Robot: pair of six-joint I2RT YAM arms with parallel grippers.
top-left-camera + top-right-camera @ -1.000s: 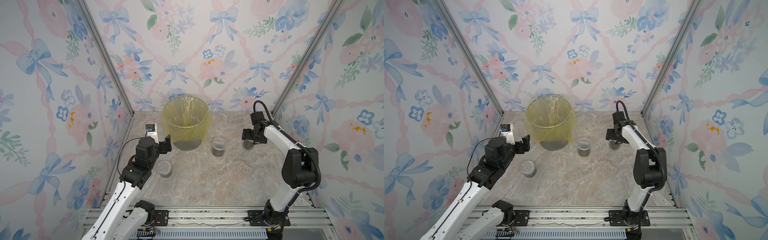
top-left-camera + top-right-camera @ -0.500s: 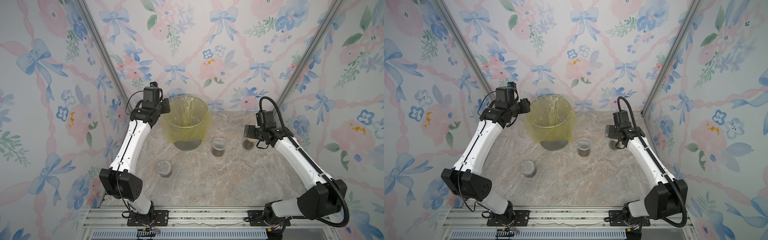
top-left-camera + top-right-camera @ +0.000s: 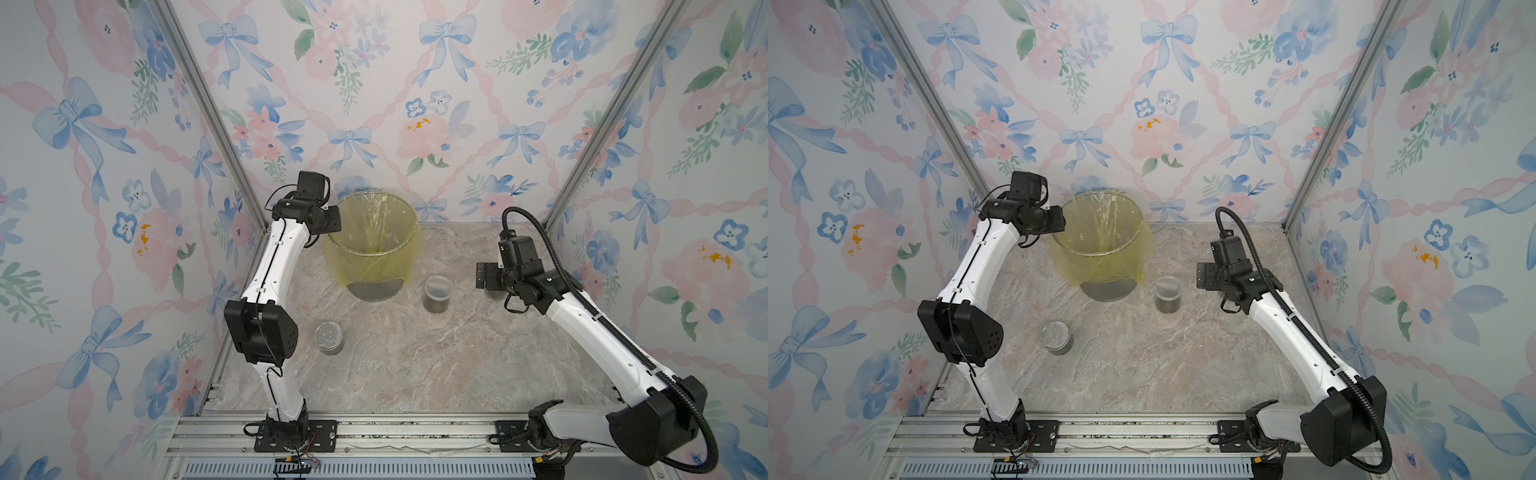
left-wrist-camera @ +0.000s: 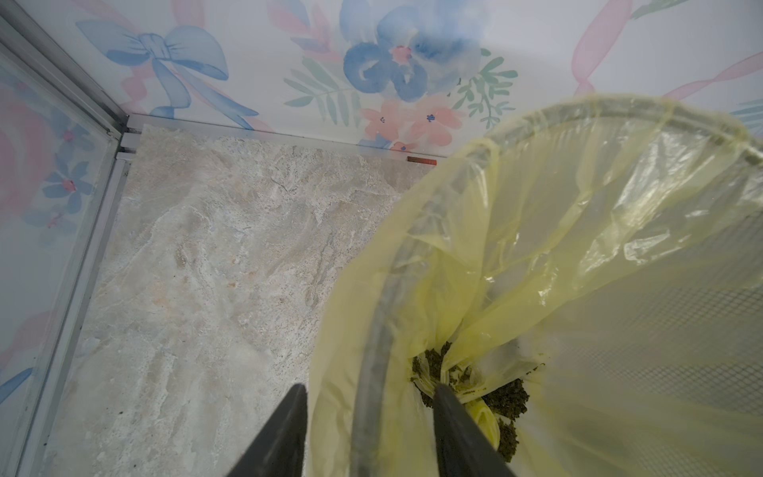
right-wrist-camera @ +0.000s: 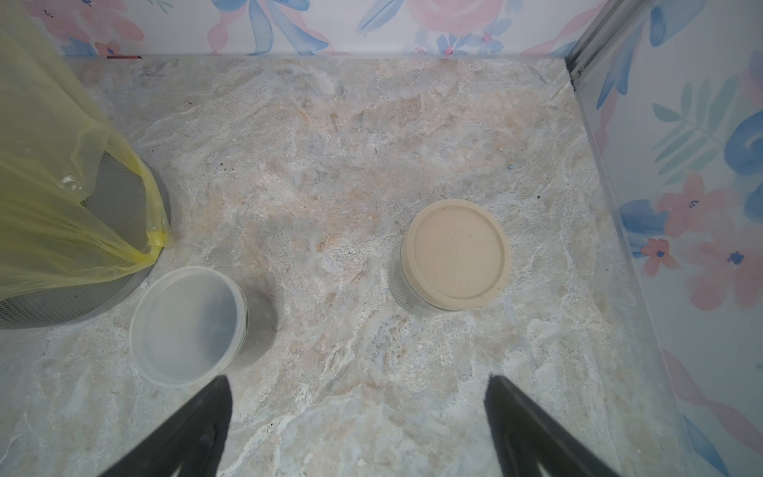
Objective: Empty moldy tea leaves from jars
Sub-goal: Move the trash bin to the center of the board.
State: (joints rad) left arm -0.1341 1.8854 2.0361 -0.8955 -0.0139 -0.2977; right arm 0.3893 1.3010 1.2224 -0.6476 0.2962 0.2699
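Floral-papered walls (image 3: 374, 83) enclose a marbled tabletop (image 3: 436, 365) bearing jars (image 3: 437, 294) and bin (image 3: 374, 291).

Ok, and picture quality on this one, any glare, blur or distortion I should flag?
Left wrist view: white glare patches on the yellow liner of the bin; the fingers of the left gripper straddling its rim look soft. Right wrist view: even light, a soft shadow beside the frosted-lid jar, right gripper fingers blurred. Both top views: wide-angle perspective splays the frame posts; no glare.
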